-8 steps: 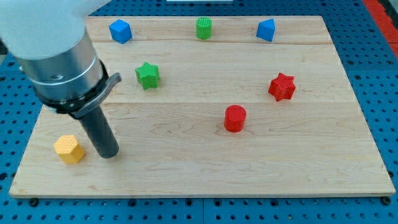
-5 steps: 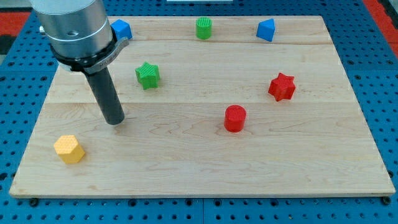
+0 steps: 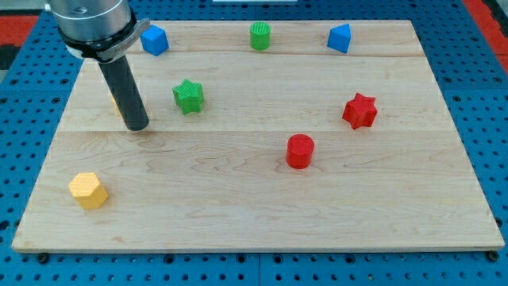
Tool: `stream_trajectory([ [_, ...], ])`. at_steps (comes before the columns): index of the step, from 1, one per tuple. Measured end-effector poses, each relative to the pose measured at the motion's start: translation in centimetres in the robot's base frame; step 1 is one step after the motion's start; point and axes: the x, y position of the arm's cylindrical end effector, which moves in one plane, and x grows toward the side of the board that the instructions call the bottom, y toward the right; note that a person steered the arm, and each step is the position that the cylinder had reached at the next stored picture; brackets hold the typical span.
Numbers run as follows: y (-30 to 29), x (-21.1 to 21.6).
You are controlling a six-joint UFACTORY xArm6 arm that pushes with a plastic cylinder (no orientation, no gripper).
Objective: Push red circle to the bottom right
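Observation:
The red circle (image 3: 300, 151) is a short red cylinder standing on the wooden board (image 3: 254, 214), a little right of the board's middle. My tip (image 3: 136, 125) rests on the board far to the view's left of it, just left of the green star (image 3: 189, 96) and apart from it. A small bit of yellow or orange shows behind the rod at its left edge; I cannot tell what it is.
A red star (image 3: 359, 110) lies up and right of the red circle. A yellow hexagon block (image 3: 87, 191) sits near the bottom left. Along the top edge stand a blue block (image 3: 154, 39), a green cylinder (image 3: 259, 36) and another blue block (image 3: 340, 38).
My tip has moved up the board, from beside the yellow hexagon to a spot left of the green star. No block has moved.

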Motion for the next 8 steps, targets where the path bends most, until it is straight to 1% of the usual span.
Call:
stream_trajectory([
  [1,7.1,0.3],
  [2,14.8,2.5],
  [3,19.8,5.8],
  [4,22.4,5.6],
  [5,20.8,4.6],
  [6,23.9,2.5],
  [8,26.6,7.7],
])
